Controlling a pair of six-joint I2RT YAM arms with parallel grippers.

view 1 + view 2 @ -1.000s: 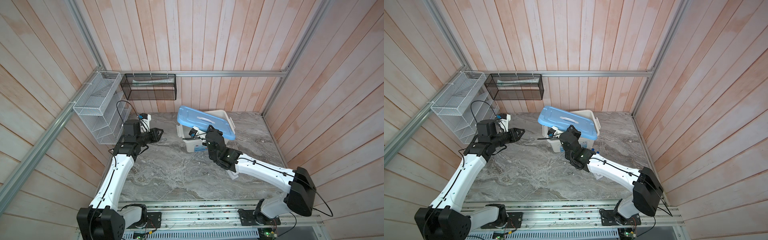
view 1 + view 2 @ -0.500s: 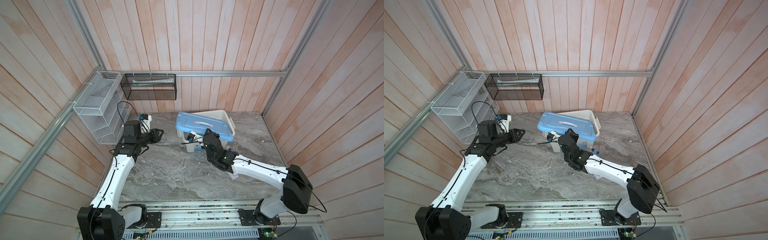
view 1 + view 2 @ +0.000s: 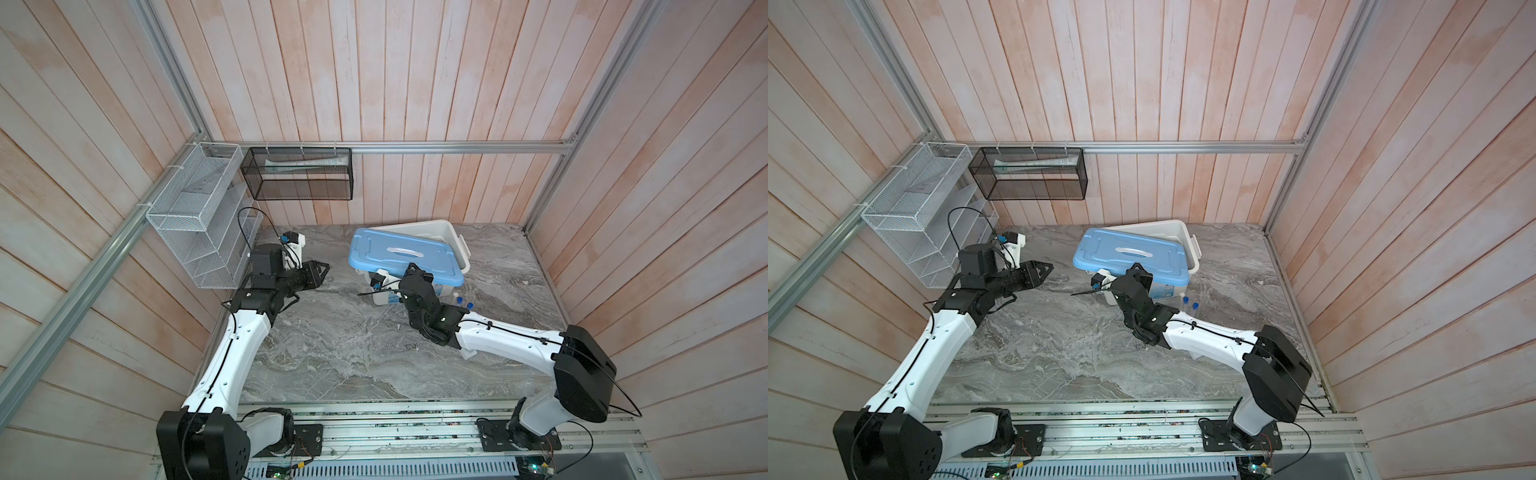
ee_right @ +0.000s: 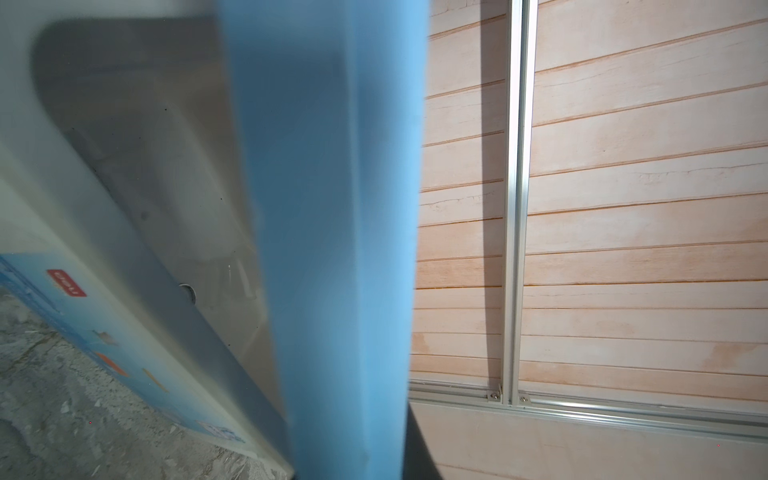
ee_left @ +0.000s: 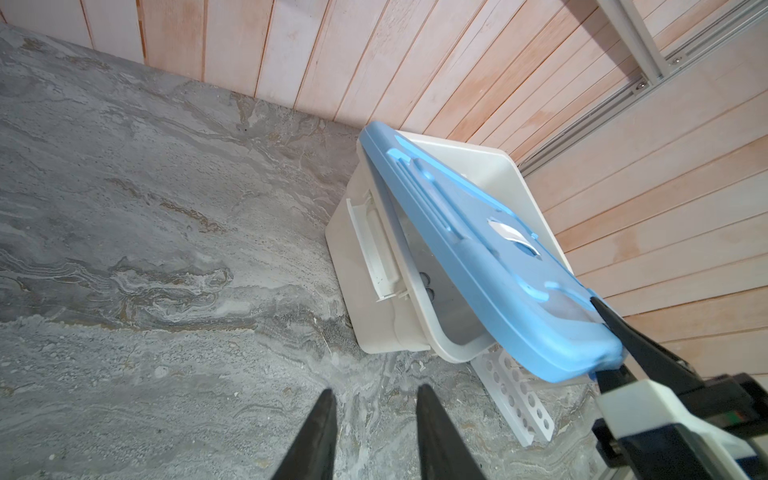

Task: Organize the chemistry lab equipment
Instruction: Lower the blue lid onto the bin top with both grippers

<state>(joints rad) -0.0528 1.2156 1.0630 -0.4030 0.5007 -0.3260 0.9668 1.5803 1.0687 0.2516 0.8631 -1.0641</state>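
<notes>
Pinches blue lid (image 3: 405, 253) by its near edge in right gripper (image 5: 595, 337), left gripper (image 5: 376, 388) parted, empty at frame left; risks slip onto white tube rack (image 5: 515, 399), capped tubes (image 3: 470, 305) nearby.

Our right gripper (image 3: 410, 267) grips the near edge of the light blue plastic lid (image 3: 399, 253), which we see lying askew over the white plastic bin (image 3: 451, 232). Beside the bin, blue-capped clear tubes (image 3: 469, 305) sit on the grey marbled worktop (image 3: 332, 345).
</notes>
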